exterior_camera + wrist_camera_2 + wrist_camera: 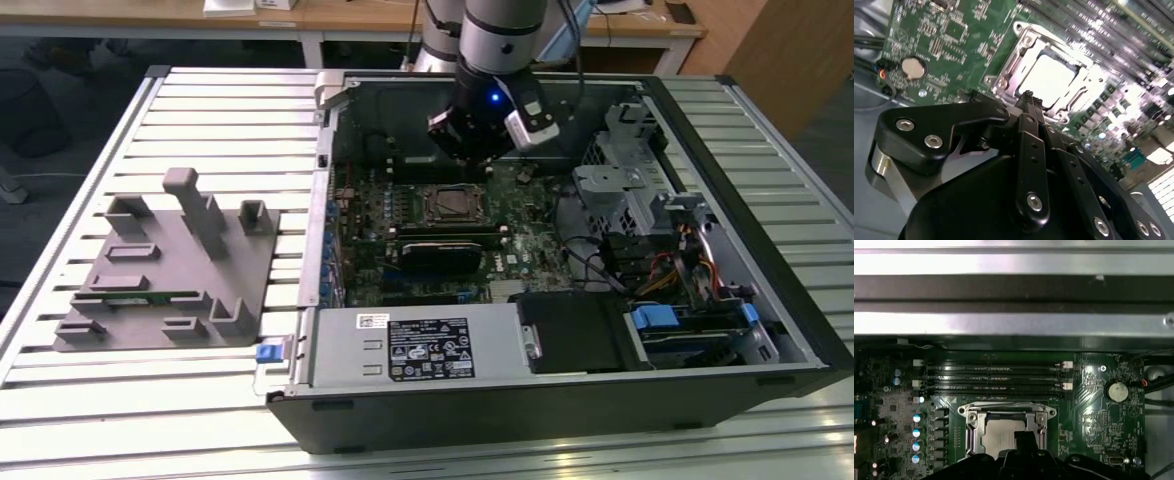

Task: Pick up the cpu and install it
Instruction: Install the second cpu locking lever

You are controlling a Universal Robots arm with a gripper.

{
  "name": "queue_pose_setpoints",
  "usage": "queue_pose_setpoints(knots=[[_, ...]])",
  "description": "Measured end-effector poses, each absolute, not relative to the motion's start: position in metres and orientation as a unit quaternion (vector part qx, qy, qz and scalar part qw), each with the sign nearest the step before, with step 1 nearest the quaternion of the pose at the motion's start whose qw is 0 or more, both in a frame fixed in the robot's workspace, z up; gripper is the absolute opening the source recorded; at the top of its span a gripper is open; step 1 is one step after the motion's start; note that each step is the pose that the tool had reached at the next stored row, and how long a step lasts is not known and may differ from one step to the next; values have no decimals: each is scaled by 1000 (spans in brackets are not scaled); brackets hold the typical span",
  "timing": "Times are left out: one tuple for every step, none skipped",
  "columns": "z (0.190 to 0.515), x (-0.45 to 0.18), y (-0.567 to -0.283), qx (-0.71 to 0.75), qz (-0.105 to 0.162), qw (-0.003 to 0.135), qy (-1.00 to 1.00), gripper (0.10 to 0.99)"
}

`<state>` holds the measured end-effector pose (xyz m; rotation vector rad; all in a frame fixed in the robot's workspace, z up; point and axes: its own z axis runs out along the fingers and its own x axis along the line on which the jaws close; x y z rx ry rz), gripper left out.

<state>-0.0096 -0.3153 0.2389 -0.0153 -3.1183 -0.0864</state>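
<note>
Hovering inside the open PC case (pixel 747 330), the gripper (pixel 470 152) sits just on the far side of the CPU socket (pixel 450 203) in the exterior view, low over the motherboard (pixel 534 240). The cpu (pixel 1046 80) already lies flat in the socket: silvery-white square top framed by the metal socket bracket (pixel 1004 67) in both wrist views, and the fingertips (pixel 1027 96) end right at its near edge, apparently above it rather than touching; contact can't be confirmed. Fingers look brought together to a narrow tip with nothing between them, so I read the gripper as closed and empty. Key relation: the chip is directly ahead of and below the fingertips, on the gripper's centreline in the first wrist view (pixel 1004 437), square to the bracket with no obvious tilt. Memory slots (pixel 994 377) run parallel to the far edge of the socket, a coin cell (pixel 1115 390) off to one side. The grey tray (pixel 167 275) sits on the counter (pixel 80 420), well apart to the exterior view's left of the case. Judgement: the chip seems placed; I can't tell if the socket's retention is latched.
</note>
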Motion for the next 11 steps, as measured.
queue_pose_setpoints(knots=[[239, -10, -317, -5, -28, 11, -1000, 106], [239, -10, -319, -5, -28, 11, -1000, 106], [239, -10, -322, -5, -28, 11, -1000, 106], [239, -10, -323, -5, -28, 11, -1000, 106], [239, -10, -325, -5, -28, 11, -1000, 106], [239, -10, -326, -5, -28, 11, -1000, 106], [239, -10, -328, -5, -28, 11, -1000, 106], [239, -10, -330, -5, -28, 11, -1000, 106], [239, -10, -332, -5, -28, 11, -1000, 106], [239, -10, -333, -5, -28, 11, -1000, 106], [239, -10, -335, -5, -28, 11, -1000, 106]])
